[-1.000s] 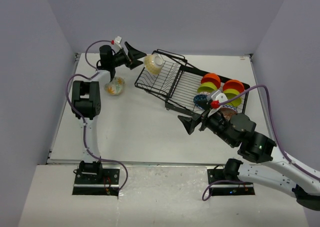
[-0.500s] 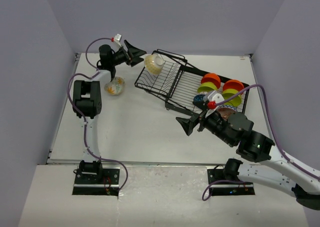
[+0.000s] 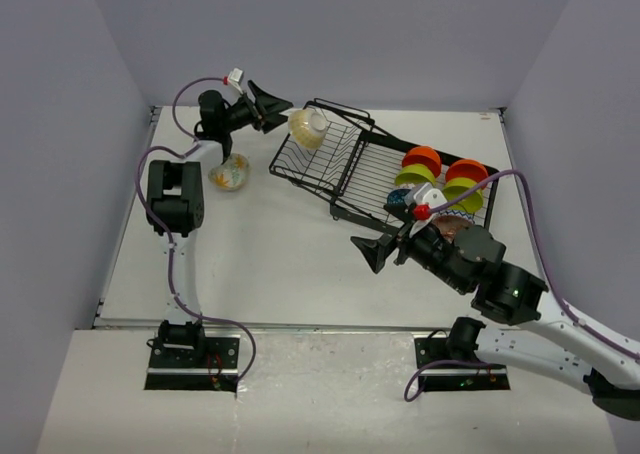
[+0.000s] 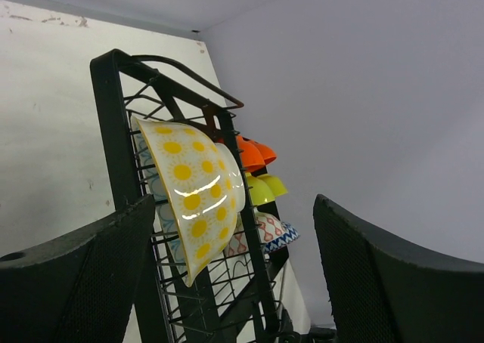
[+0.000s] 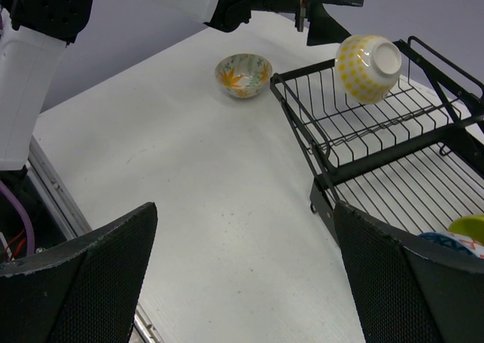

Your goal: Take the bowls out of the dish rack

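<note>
place: robot lab cell | cues: plain lilac walls (image 3: 330, 34); white table (image 3: 280, 259); bolted arm bases (image 3: 185, 346)

A white table (image 3: 290, 254) lies flat, with a few faint specks and scuffs on it. Plain lavender-grey walls (image 3: 350, 34) enclose it at the back and both sides; a speckled grey ledge (image 3: 330, 374) borders its near edge.
</note>
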